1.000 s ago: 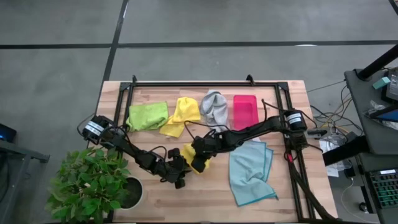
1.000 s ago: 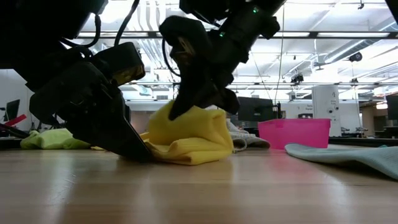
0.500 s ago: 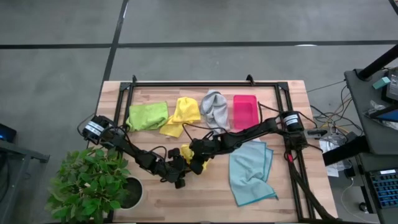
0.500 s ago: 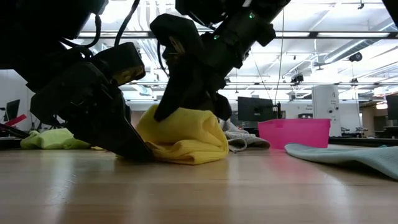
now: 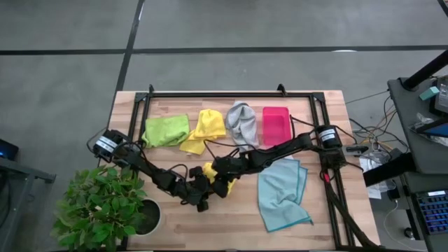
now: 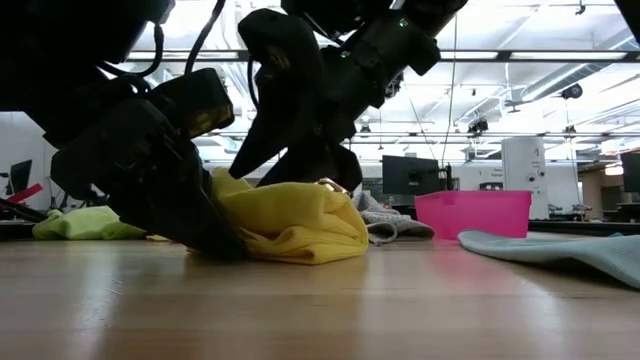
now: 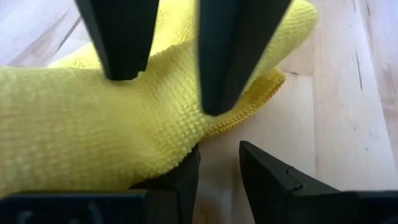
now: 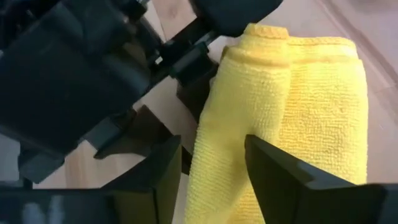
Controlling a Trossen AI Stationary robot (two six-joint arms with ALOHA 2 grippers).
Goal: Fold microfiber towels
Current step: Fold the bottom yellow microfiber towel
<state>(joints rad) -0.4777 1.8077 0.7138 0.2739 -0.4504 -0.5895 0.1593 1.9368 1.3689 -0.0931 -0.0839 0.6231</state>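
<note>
right tool (image 6: 290, 150) spread over yellow towel (image 6: 290, 225), letting the fold sit | left tool (image 7: 217, 165) part open at its edge, probably pinning it to tabletop (image 6: 400, 310)

A pale wooden bench (image 5: 175, 224) carries everything; along its far side lie a lime green towel (image 5: 166, 130), a yellow towel (image 5: 204, 129), a grey towel (image 5: 242, 120) and a pink tray (image 5: 276, 125); a folded yellow towel (image 5: 210, 172) lies mid-bench; a light blue towel (image 5: 281, 192) spreads toward the right.
</note>
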